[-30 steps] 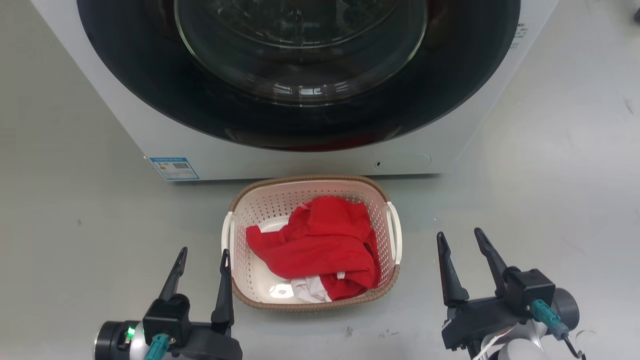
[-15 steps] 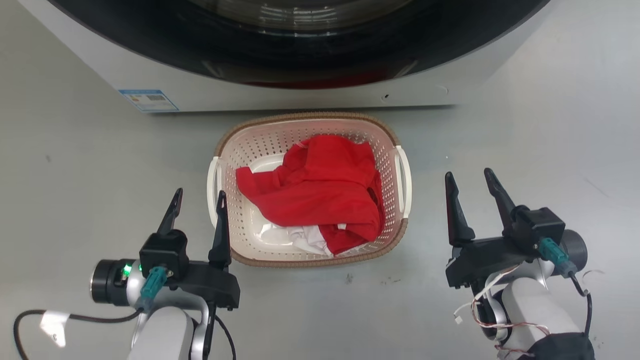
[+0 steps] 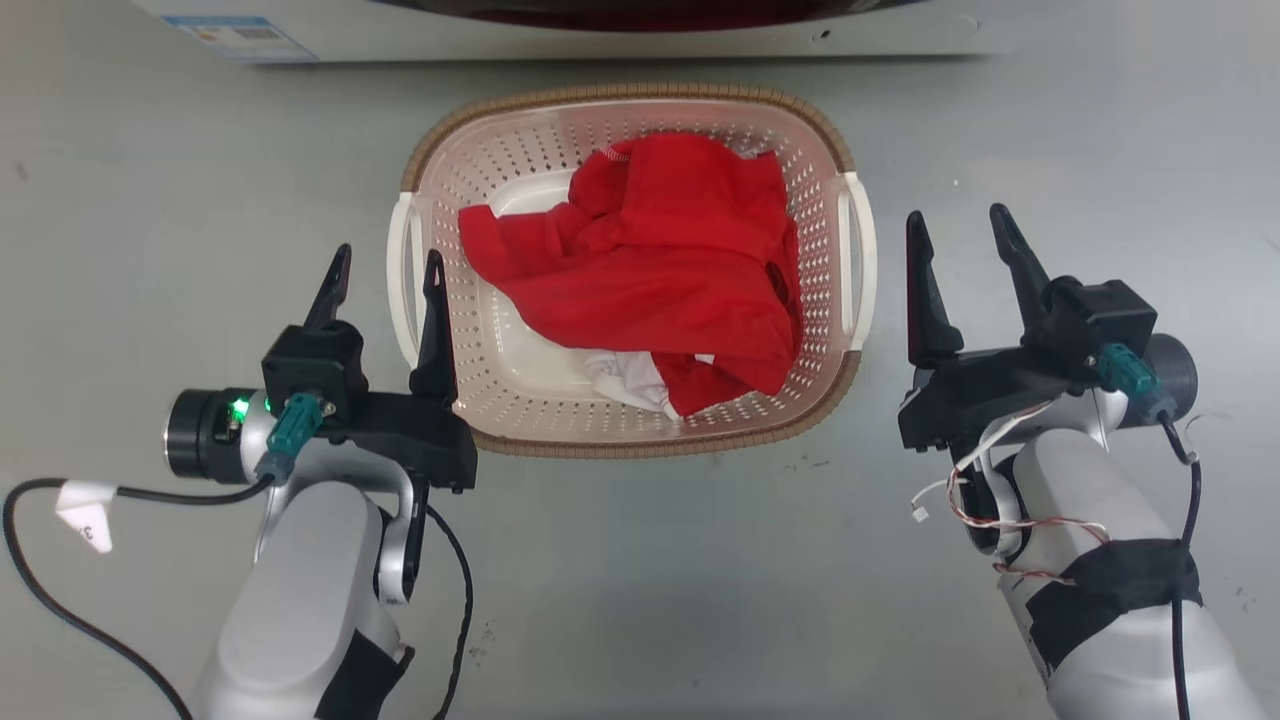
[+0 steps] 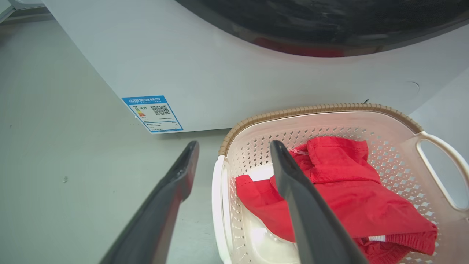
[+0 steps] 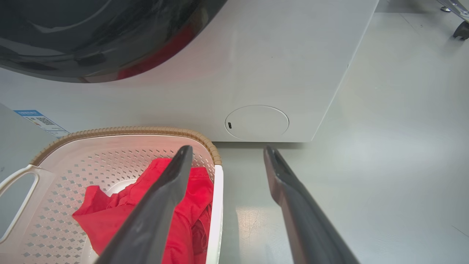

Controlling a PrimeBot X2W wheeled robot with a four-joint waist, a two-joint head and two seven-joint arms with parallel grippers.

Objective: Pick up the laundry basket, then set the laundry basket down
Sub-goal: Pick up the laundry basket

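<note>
**Head view: basket resting on the floor, both tools released**

You are looking at the laundry basket [image 3: 560, 405] sitting on the floor [image 3: 640, 560] just in front of the washer [image 3: 600, 25], between your two tools. The left tool [image 3: 386, 262] is hanging spread wide, its fingers lining up either side of the white left handle [image 3: 403, 270]. The right tool [image 3: 957, 220] is gaping too, holding nothing, just beside the right handle [image 3: 862, 260].

Judging by its thin perforated plastic, the basket is going to feel light and fairly stiff. It is likely to flex under a one-sided pull, so you are best taking both handles together.

Inside, a crumpled red garment [image 3: 650, 270] is lying over a bit of white cloth [image 3: 625, 375]. This is soft, loose cargo, probably adding little weight.
</note>
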